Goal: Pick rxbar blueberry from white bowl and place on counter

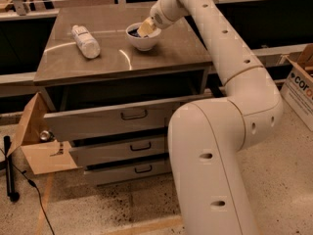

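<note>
The rxbar blueberry [132,32] is seen as a dark blue patch inside the white bowl [143,43], not yet lifted out. It is judged to be light, flat and slightly bendable, with a slick wrapper, so a hold across its narrow width is advised. The gripper [147,27] is dipped over the bowl's rim, just beside the bar; whether it is apart or clamped cannot be told. The bowl is set on the counter [166,58], with a white bottle [85,41] laid well apart. Below, 3 drawers [122,116] are seen, the top 1 pulled out.

The cardboard box [299,91] at the right edge bears dark letters "coro", cut off
</note>
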`<state>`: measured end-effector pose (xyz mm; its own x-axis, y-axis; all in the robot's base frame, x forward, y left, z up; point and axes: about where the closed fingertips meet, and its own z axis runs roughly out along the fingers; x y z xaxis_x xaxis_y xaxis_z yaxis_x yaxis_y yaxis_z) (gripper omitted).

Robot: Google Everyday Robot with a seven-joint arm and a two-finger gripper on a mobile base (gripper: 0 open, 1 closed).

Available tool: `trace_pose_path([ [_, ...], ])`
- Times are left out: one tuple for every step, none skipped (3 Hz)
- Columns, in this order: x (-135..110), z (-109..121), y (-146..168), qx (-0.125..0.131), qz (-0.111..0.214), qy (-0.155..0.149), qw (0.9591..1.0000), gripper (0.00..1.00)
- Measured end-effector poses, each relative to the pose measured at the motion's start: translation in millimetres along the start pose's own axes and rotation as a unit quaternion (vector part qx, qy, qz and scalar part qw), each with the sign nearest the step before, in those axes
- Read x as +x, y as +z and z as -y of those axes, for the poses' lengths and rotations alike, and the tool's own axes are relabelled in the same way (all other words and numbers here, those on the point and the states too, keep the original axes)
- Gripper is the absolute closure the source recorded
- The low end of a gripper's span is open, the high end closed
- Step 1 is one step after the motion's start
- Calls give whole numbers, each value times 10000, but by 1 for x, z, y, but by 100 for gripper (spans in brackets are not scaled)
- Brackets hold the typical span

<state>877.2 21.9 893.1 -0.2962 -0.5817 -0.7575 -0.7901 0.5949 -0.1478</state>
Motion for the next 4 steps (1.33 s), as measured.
trace_pose_path([
  [0, -3, 3, -50, -12, -10, 10000, 24],
  [1, -4, 7, -88, -28, -16, 10000, 26],
  [1, -8, 13, -147, -31, -33, 9999, 44],
  [1, -12, 20, -208, -40, -32, 9998, 53],
])
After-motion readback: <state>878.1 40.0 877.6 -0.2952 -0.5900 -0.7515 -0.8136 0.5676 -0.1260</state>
